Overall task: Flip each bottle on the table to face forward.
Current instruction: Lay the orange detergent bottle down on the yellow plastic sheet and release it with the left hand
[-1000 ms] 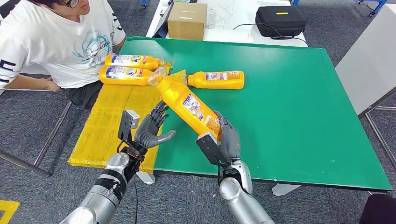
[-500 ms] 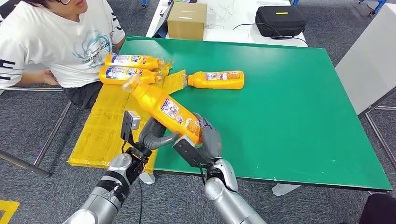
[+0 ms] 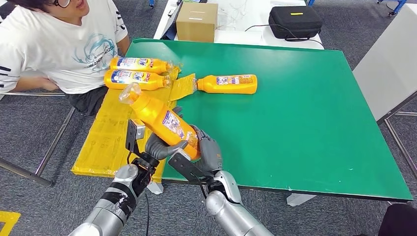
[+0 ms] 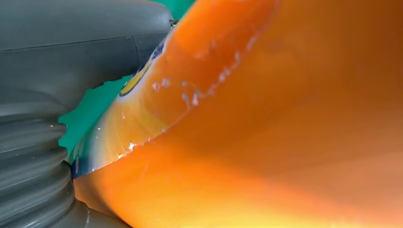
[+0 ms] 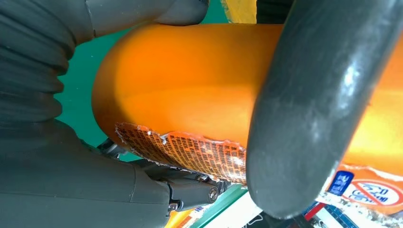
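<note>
1. Orange plastic filled both wrist views: the held bottle (image 3: 161, 119) was lifted off the green table (image 3: 305, 113), tilted, its clear cap end (image 3: 129, 92) pointing up and away toward the person's side, its base low near the table's near edge.
2. Right hand (image 3: 209, 150) gripped the bottle's base end, fingers wrapped over the orange body; in the right wrist view a dark finger (image 5: 313, 109) crossed the bottle (image 5: 190, 90) just above a torn label (image 5: 190, 149).
3. Left hand (image 3: 160, 146) pressed against the underside of the same bottle, its thumb lying beside the base; the left wrist view showed the grey thumb (image 4: 85, 52) touching the orange surface (image 4: 285, 118). Whether its fingers actually closed round the bottle could not be told.
4. Two more bottles (image 3: 137, 63) (image 3: 134, 78) lay side by side on the yellow taped strip (image 3: 110, 130) at the table's far left corner, labels up.
5. A fourth bottle (image 3: 228, 83) lay alone on the green surface, just beyond the strip's far end, its neck toward the pair.
6. A person in a white T-shirt (image 3: 54, 46) sat at the table's far left.
7. Behind the table stood a cardboard box (image 3: 197, 22) and a black case (image 3: 295, 21) on a white surface.
</note>
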Controlling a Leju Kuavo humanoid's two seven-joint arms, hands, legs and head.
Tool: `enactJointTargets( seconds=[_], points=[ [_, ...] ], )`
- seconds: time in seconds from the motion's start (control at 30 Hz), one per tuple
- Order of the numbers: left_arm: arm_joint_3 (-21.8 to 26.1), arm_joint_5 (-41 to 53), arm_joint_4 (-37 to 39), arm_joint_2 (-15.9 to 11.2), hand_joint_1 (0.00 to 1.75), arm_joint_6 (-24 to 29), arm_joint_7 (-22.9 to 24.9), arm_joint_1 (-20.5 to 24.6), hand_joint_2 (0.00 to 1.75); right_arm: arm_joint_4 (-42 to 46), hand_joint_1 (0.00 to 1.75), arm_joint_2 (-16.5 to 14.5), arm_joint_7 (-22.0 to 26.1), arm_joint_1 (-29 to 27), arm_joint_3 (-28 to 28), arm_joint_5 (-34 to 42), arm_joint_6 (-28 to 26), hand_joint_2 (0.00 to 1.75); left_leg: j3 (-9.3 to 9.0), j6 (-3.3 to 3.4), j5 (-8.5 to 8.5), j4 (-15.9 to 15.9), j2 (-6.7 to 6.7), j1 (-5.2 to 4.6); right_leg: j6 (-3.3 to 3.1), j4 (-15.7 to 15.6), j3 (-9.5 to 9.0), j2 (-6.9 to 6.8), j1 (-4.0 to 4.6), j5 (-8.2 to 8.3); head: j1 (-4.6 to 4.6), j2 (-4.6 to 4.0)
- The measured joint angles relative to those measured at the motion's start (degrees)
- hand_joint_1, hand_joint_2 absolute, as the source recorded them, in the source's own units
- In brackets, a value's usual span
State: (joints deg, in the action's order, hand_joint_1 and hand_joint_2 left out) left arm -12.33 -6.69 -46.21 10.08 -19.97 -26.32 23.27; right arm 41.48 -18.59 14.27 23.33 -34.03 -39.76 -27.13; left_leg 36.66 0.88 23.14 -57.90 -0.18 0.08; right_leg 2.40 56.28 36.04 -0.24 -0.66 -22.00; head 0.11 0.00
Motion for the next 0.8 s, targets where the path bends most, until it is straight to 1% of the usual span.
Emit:
enactJointTargets(
  seconds=[0.03, 0.07, 0.13, 0.17, 0.2, 0.3, 0.5, 0.63, 0.8],
  points=[
    [0.00, -0.03, 0.00, 0.00, 0.00, 0.00, -0.01, -0.05, 1.75, -0.17, 1.31, -0.01, 0.00, 0.05, -0.09, 0.01, 0.01, 1.75, 0.00, 0.00, 0.00, 0.00, 0.00, 0.00, 0.00, 0.00, 0.00, 0.00, 0.00, 0.00, 0.00, 0.00],
    [0.00, -0.07, 0.00, 0.00, 0.29, -0.01, -0.04, -0.08, 1.75, -0.32, 0.88, -0.01, -0.03, 0.11, -0.19, 0.02, 0.03, 1.75, 0.00, 0.00, 0.00, 0.00, 0.00, 0.00, 0.00, 0.00, 0.00, 0.00, 0.00, 0.00, 0.00, 0.00],
    [-0.03, -0.28, -0.01, 0.00, 1.16, -0.12, -0.22, -0.12, 1.75, -0.63, 0.00, -0.01, -0.43, 0.25, -0.49, -0.05, 0.25, 1.75, 0.00, 0.00, 0.00, 0.00, 0.00, 0.00, 0.00, 0.00, 0.00, 0.00, 0.00, 0.00, 0.00, 0.00],
    [-0.08, -0.49, -0.09, 0.01, 1.60, -0.30, -0.38, -0.14, 1.75, -0.84, 0.00, -0.01, -0.78, 0.30, -0.71, -0.11, 0.47, 1.75, 0.00, 0.00, 0.00, 0.00, 0.00, 0.00, 0.00, 0.00, 0.00, 0.00, 0.00, 0.00, 0.00, 0.00],
    [-0.12, -0.84, -0.29, 0.01, 1.75, -0.54, -0.52, -0.15, 1.75, -1.11, 0.00, -0.01, -1.12, 0.31, -0.98, -0.15, 0.71, 1.75, 0.01, 0.00, 0.00, 0.00, -0.01, 0.00, 0.00, 0.00, 0.00, 0.00, 0.00, 0.00, 0.01, 0.00],
    [-0.07, -2.36, -1.44, 0.01, 1.75, -0.80, -0.69, -0.36, 1.75, -1.76, 0.00, 0.03, -1.58, 0.21, -1.61, 0.18, 1.01, 1.75, 0.01, 0.00, 0.00, 0.00, 0.00, 0.00, 0.00, 0.00, 0.00, 0.00, 0.00, 0.00, 0.02, 0.00],
    [1.87, -5.00, -5.42, 0.02, 1.75, 1.85, -0.89, -1.73, 1.75, -2.12, 0.00, 0.42, -1.75, -0.53, -1.69, 1.38, 0.90, 1.75, 0.01, 0.00, 0.00, 0.00, -0.01, 0.00, 0.00, 0.00, 0.00, 0.00, 0.00, 0.00, 0.01, 0.00],
    [3.49, -5.46, -7.90, -0.04, 1.75, 2.87, -0.92, -2.12, 1.75, -2.12, 0.00, 0.74, -1.72, -1.21, -1.62, 1.84, 0.90, 1.75, 0.01, 0.00, 0.00, 0.00, -0.01, 0.00, 0.00, 0.00, 0.00, 0.00, 0.00, 0.00, 0.00, 0.00],
    [4.36, -5.50, -9.41, -0.08, 1.75, 3.03, -0.92, -2.35, 1.75, -2.12, 0.00, 0.96, -1.70, -1.53, -1.57, 1.87, 0.90, 1.75, 0.01, 0.00, 0.00, 0.00, -0.01, 0.00, 0.00, 0.00, 0.00, 0.00, 0.00, 0.00, 0.01, 0.00]
  ],
)
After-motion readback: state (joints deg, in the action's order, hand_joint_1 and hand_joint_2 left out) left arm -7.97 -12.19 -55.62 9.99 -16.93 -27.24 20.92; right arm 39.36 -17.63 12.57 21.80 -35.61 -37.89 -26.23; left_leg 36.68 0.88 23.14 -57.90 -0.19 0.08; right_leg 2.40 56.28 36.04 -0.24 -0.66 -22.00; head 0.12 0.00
